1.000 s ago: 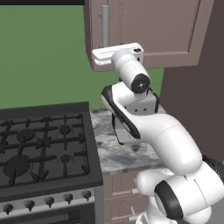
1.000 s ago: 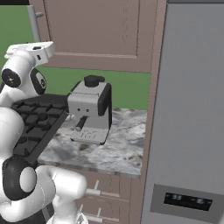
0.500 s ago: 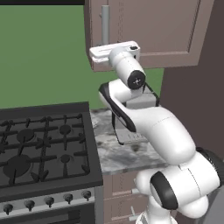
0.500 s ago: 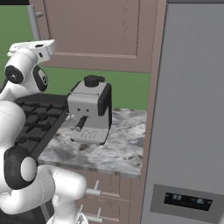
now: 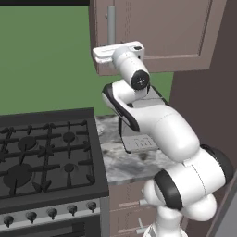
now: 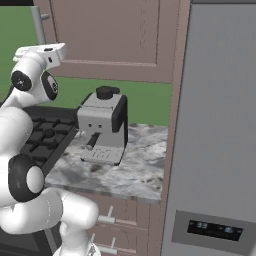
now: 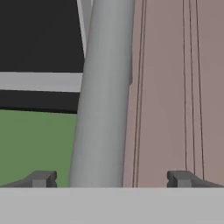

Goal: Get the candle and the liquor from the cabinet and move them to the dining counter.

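White arm is raised, hand up at the lower corner of the mauve-brown panelled wall cabinet (image 5: 166,32), door closed. Two-finger gripper (image 7: 111,178) is spread wide, nothing grasped: hand view has the two dark fingertips (image 7: 41,178) on either side of the long silver bar handle (image 7: 103,100), with clear gap on both sides, no contact visible. The bar runs up between them, slightly tilted in that view, with the door's panel grooves to its right and green wall plus a dark band to its left.

Left base view: the white hand sits just under the bottom end of the handle (image 5: 111,23), hiding the fingers. It also gives the black gas hob (image 5: 44,157) at left and the grey-white marbled worktop (image 5: 122,162) beside it, arm covering most of what stands there.

Right base view: grey and black coffee machine (image 6: 102,127) is fully visible on the worktop (image 6: 135,170), plus the tall grey fridge front (image 6: 217,125) at right. The handle (image 6: 37,22) shows near the top left edge, above the hand.

Cabinet interior isn't visible from any camera.
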Tool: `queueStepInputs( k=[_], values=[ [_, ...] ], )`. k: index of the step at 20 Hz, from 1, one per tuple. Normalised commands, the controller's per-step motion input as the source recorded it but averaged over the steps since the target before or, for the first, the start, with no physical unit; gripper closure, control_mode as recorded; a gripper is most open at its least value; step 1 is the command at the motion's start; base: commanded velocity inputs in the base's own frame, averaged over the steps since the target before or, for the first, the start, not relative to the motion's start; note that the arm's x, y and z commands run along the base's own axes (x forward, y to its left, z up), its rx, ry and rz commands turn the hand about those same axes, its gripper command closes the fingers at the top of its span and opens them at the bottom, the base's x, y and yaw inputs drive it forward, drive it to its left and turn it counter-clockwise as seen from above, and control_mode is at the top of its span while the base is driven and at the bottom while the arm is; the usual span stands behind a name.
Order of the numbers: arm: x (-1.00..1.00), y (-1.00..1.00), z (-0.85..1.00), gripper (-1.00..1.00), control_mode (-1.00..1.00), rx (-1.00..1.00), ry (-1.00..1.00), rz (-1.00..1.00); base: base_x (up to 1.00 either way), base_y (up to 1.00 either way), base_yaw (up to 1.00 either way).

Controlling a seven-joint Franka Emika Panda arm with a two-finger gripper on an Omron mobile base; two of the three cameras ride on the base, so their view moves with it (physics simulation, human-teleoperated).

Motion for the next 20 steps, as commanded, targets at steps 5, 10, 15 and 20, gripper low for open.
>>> queueStepInputs(
  k=[5, 10, 15, 20],
  values=[
    [0.15, 0.06, 0.00, 1.00, -1.00, 0.00, 0.00, 0.00, 0.00, 0.00, 0.00],
    [0.00, 0.00, 0.00, 1.00, -1.00, 0.00, 0.00, 0.00, 0.00, 0.00, 0.00],
    [0.00, 0.00, 0.00, 1.00, -1.00, 0.00, 0.00, 0.00, 0.00, 0.00, 0.00],
    [0.00, 0.00, 0.00, 1.00, -1.00, 0.00, 0.00, 0.00, 0.00, 0.00, 0.00]
  ],
)
